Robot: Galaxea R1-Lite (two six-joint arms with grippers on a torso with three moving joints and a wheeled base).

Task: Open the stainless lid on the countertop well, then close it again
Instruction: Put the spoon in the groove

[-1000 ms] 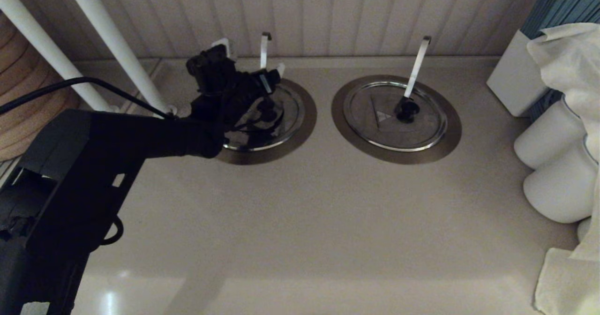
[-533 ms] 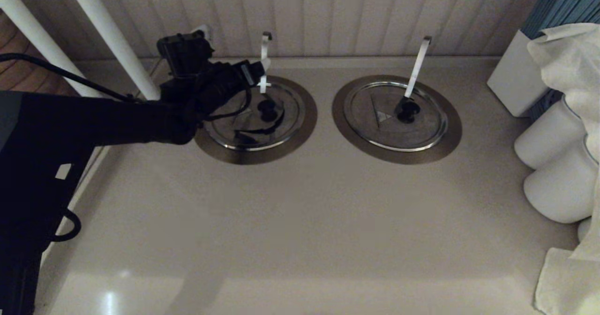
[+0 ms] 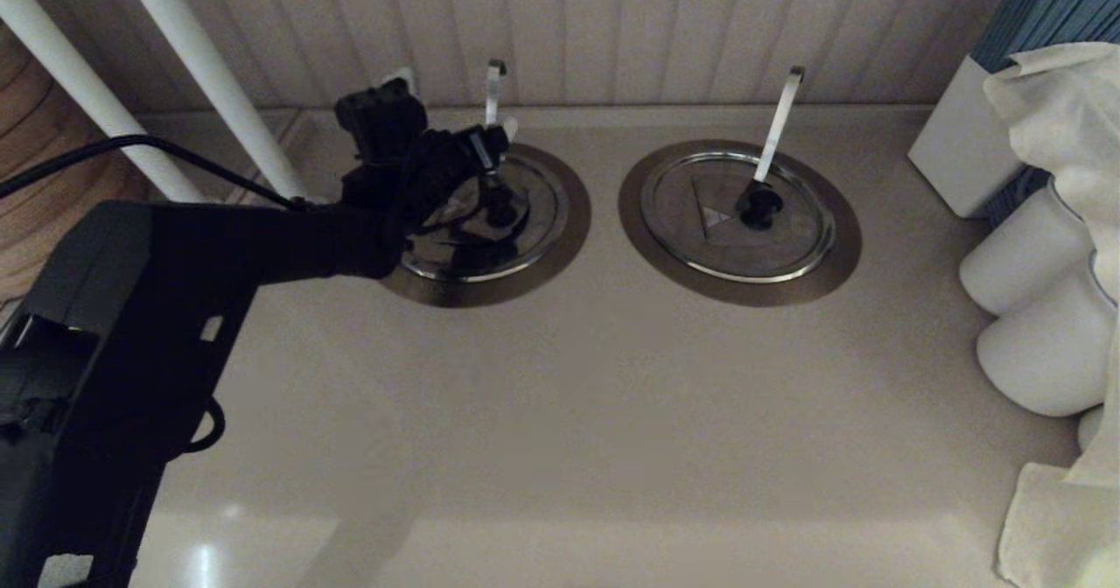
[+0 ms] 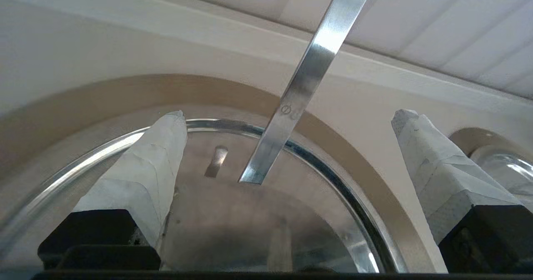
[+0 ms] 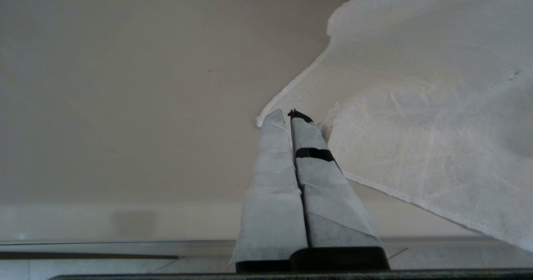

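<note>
Swinging back over the counter, our left arm now reaches across the near-left part of the countertop well (image 3: 560, 247), having pulled away to the left half a second ago and returned. We read this as hunting for a line onto the knob, not lifting yet. The stainless lid (image 3: 534, 220) lies flat and seated inside the steel flange, unchanged through the last second, so the opening step has not begun. Our left gripper (image 4: 287, 155) hangs low over the lid's far side with its fingers spread wide and empty, the slim utensil handle (image 4: 310, 67) rising between them without touching either. The black knob (image 3: 500, 212) sits just beside the gripper in the head view. Our right gripper (image 5: 291, 117) rests parked, fingers pressed together, at a white cloth (image 5: 416, 105).
</note>
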